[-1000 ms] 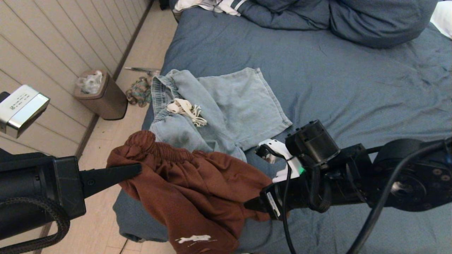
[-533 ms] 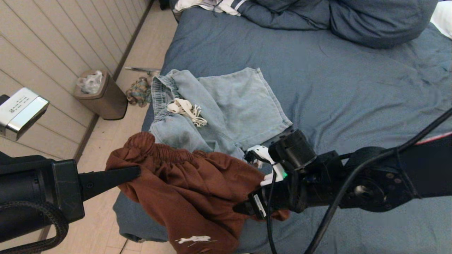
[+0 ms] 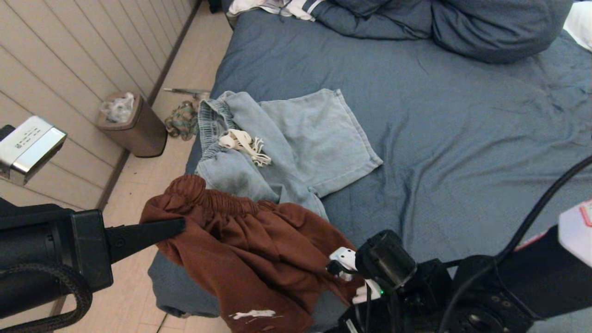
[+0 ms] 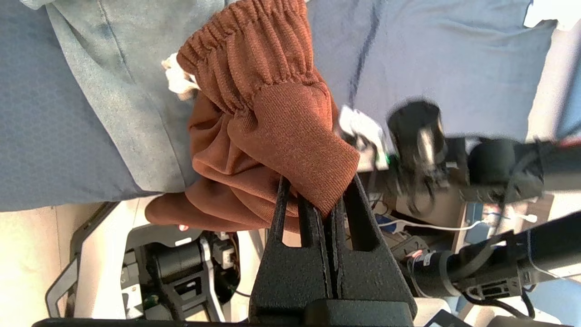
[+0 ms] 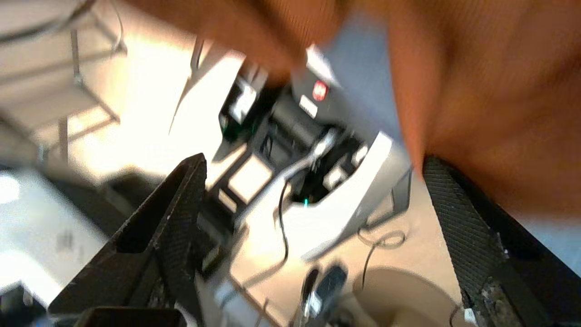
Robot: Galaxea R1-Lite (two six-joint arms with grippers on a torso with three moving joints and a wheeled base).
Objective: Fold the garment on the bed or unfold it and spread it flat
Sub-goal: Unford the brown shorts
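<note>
Left gripper [image 4: 327, 200]: jaws closed on the waistband corner of the rust-brown shorts [image 3: 249, 249], which hang from it over the near edge of the bed [image 3: 462, 138].
Right gripper [image 5: 313, 218]: fingers spread wide, gripping nothing; brown cloth just beyond its tips.
Light-blue shorts [image 3: 296, 138]: flat on bed, beyond both grippers.
White mark on brown shorts, unreadable.

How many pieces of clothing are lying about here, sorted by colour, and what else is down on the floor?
Rust-brown shorts: 1
Light blue denim shorts: 1
White garment with dark stripes, by the duvet at the far end: 1
Waste bin on the floor: 1
Multicoloured bundle on the floor, too small to identify: 1
Total: 5
</note>
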